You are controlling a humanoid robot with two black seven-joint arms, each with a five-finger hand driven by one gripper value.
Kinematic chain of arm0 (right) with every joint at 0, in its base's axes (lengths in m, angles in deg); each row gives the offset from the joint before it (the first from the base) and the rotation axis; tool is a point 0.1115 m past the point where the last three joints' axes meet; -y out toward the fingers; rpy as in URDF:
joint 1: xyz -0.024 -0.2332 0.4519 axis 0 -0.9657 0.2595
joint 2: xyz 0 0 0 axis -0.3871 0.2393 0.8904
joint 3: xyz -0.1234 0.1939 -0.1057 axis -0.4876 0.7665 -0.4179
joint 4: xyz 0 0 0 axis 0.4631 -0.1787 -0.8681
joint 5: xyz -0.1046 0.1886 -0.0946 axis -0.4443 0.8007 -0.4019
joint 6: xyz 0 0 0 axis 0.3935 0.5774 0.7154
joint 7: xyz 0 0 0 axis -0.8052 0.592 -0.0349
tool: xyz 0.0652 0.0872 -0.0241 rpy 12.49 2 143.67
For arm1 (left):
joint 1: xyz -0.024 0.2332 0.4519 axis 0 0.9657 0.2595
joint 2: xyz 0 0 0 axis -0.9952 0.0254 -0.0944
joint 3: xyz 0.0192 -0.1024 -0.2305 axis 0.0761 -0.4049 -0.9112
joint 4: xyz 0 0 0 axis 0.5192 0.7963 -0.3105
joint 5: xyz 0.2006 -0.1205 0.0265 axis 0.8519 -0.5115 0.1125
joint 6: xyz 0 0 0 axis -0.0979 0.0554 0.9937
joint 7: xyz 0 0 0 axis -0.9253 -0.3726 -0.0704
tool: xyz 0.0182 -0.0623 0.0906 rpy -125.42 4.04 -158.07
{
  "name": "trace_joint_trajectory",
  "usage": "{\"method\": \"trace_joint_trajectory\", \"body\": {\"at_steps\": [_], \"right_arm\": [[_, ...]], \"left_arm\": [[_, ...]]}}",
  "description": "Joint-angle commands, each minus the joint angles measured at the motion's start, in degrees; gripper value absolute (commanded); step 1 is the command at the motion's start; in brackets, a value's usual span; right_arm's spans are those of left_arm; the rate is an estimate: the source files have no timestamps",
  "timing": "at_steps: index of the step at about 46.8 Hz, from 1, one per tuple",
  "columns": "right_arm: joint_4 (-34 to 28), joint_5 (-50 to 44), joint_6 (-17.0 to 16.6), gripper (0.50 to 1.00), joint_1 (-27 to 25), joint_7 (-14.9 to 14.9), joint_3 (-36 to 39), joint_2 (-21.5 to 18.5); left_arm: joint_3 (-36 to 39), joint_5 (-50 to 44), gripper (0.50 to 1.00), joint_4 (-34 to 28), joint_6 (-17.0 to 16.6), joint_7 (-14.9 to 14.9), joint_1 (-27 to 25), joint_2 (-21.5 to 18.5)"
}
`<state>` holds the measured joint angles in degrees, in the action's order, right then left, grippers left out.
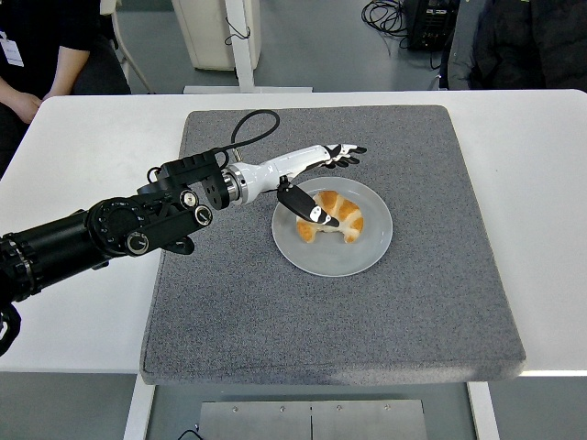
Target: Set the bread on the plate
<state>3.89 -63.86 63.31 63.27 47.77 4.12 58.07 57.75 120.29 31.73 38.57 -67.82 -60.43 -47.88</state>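
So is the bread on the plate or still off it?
On it: the croissant lies inside the plate rim, with the left hand open above it, thumb touching.

Lab: white test table (64, 137), floor cables (385, 14), equipment rack (431, 23).

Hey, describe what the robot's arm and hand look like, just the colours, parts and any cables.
The left arm is black, built of chunky cylindrical joints with round silver discs. A silver metal ring joins it to a glossy white forearm shell. A black cable loops up from the wrist. The left robot hand has slim black-tipped fingers, the thumb black with white markings.
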Motion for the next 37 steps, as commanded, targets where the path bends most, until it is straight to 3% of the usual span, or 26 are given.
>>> {"method": "trace_joint_trajectory", "body": {"at_steps": [1, 9, 20, 37], "right_arm": [[0.0, 0.0, 0.0, 1.000, 0.0, 0.0, 0.0, 0.0], [0.0, 0.0, 0.0, 1.000, 0.0, 0.0, -0.1, 0.0], [0.0, 0.0, 0.0, 1.000, 0.0, 0.0, -0.1, 0.0], [0.0, 0.0, -0.1, 1.000, 0.0, 0.0, -0.1, 0.0]], "left_arm": [[-0.1, -4.2, 0.955, 0.0, 0.0, 0.3, -2.3, -0.2], [-3.2, -12.9, 0.955, 0.0, -0.2, 0.5, -3.3, -1.9], [-11.2, -23.1, 0.955, 1.2, -0.8, 0.3, 1.5, -2.2], [-19.0, -25.5, 0.955, 6.9, -0.7, -0.4, 7.3, -1.7]]}}
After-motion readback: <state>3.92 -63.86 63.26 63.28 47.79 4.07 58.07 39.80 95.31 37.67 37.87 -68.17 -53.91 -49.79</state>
